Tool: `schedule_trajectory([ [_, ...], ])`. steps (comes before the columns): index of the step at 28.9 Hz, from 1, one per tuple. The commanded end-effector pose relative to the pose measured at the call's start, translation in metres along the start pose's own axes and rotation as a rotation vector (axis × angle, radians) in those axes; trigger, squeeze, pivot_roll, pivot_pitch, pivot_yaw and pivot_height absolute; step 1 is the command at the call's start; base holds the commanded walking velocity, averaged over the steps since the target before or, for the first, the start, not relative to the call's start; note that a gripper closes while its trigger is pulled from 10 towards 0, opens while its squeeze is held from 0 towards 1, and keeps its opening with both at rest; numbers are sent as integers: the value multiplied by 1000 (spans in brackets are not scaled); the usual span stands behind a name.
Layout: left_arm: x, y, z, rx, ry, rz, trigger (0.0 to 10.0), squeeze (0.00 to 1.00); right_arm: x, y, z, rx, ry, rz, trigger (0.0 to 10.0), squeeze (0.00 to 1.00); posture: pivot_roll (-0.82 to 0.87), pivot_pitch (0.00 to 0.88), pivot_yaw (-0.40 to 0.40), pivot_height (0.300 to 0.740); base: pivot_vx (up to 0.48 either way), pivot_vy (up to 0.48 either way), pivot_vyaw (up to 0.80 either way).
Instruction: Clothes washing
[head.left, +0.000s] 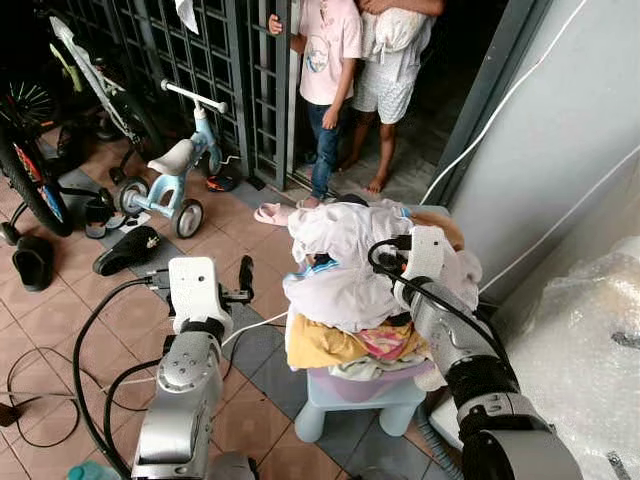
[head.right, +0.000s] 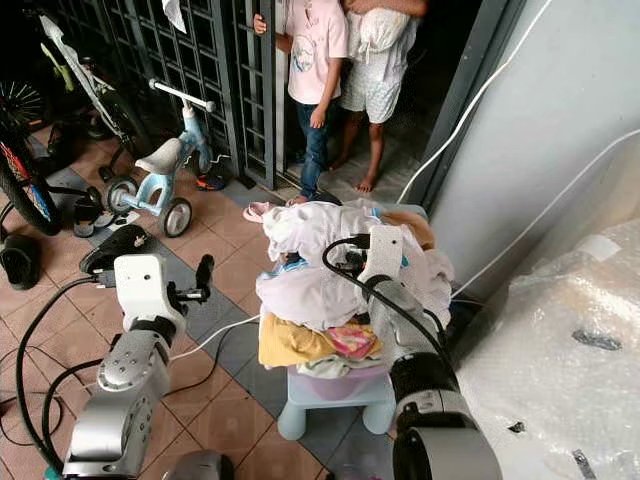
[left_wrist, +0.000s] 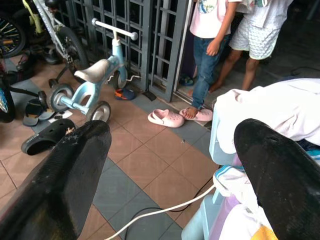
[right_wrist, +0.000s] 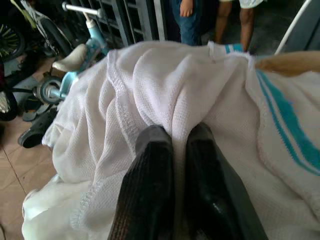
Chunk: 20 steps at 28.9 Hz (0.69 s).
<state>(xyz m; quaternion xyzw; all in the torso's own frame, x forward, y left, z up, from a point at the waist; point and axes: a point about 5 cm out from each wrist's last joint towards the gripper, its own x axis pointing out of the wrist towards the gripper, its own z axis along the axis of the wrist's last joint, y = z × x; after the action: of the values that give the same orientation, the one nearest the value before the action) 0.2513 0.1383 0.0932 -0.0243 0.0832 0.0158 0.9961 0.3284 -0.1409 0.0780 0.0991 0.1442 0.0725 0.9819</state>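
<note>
Left eye view: soft, crumpled laundry pile (head.left: 350, 270), mostly white w/ yellow and pink bits, heaped on a pale plastic stool (head.left: 345, 395) over tiled floor (head.left: 60, 300); right gripper (head.left: 385, 262) is buried in the white cloth, left gripper (head.left: 245, 278) hovers beside the pile over the tiles, and two people (head.left: 360, 60) stand by the metal gate (head.left: 230, 60) near a blue balance bike (head.left: 175, 170). Left wrist view: its matte black fingers (left_wrist: 65, 175) spread wide apart, nothing between. Right wrist view: fingers (right_wrist: 150, 185) pressed together, pinching a fold of waffle-knit white garment (right_wrist: 150, 90) atop the pile.
</note>
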Motion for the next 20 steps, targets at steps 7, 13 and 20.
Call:
schedule_trajectory([
  [7,2,-5,-3,32,12,-49,10000,0,-31,11,51,-66,-341,77,0,0,36,0,-39,740,0,0,0],
  [13,5,-7,-2,57,1,-85,10000,0,-41,22,55,-120,-379,97,0,0,24,0,-27,740,0,-40,0],
  [20,6,-7,-1,55,-6,-82,10000,0,-38,25,58,-140,-375,105,627,0,28,0,-29,740,0,-400,-136],
])
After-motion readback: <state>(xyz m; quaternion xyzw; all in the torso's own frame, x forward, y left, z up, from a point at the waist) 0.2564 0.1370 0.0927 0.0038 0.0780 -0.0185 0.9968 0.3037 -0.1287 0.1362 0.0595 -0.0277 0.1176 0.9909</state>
